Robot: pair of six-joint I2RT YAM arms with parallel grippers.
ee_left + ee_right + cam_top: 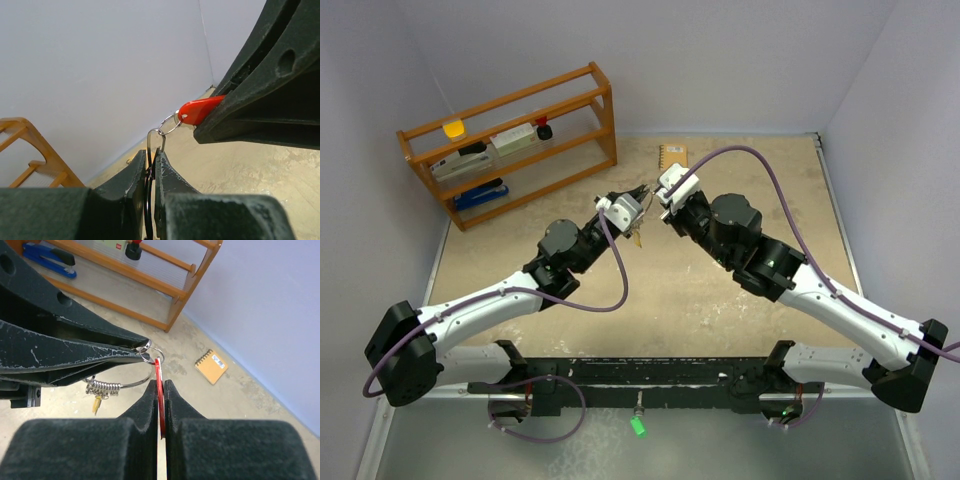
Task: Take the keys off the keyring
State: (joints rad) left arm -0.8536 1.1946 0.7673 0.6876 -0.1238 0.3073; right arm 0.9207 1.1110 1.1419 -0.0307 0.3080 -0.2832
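Above the middle of a sandy, mottled tabletop point(680, 310), closed in by plain pale walls point(740, 60) at the back and sides, the two arms meet tip to tip. On the left, the left gripper point(152, 159) has its fingers pressed together on the thin wire of the keyring point(127, 384), which arcs out beneath its black fingers. The right gripper point(159, 386) is squeezed onto the flat head of the red-headed key point(200, 110), held edge-on between its pads. A small split ring point(170, 123) joins that red head to the larger wire and sits right between the two sets of fingertips. Further along the wire hangs a tight bunch of small silver rings point(102, 388), with a pale yellow key point(96, 404) dangling just beneath them. The table's surface is blotched with lighter patches and scuffs. By the far left corner stands a wooden rack point(510, 140) with a blue stapler point(47, 257) on its lowest shelf and other small items above. A small orange notebook point(672, 155) lies flat near the back wall, well apart from the rack and the arms. Both arm bases sit on a black rail point(640, 375) along the near edge.
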